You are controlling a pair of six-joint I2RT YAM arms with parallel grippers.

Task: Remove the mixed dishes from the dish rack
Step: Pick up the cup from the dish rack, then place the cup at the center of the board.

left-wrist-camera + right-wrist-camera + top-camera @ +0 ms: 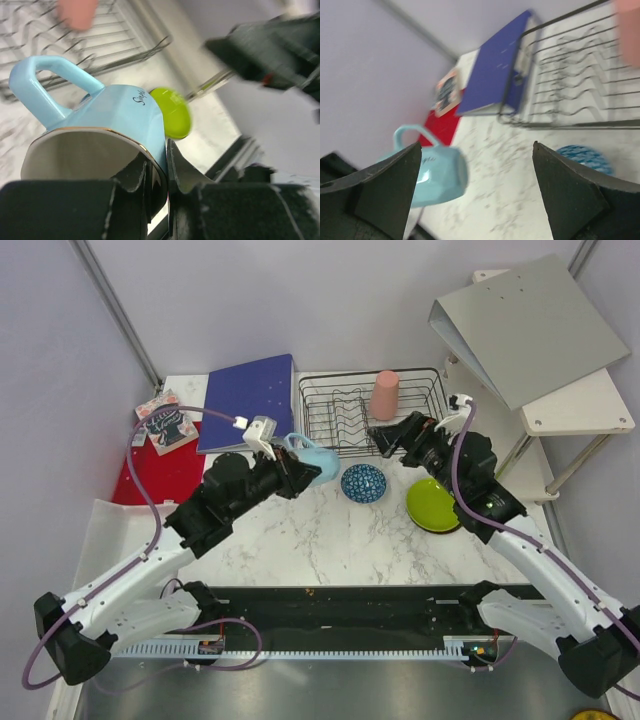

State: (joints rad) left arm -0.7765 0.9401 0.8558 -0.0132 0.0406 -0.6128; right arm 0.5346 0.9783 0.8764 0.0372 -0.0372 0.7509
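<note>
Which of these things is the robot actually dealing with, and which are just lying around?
Part of the job: dish rack, pink cup, light blue cup, blue patterned bowl, lime-green bowl.
Just lying about: blue binder, grey binder, small book, red mat.

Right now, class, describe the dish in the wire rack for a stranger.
Find the black wire dish rack at the back of the white marble table. Just right of its middle stands a tall pink cup, the only dish inside it.
</note>
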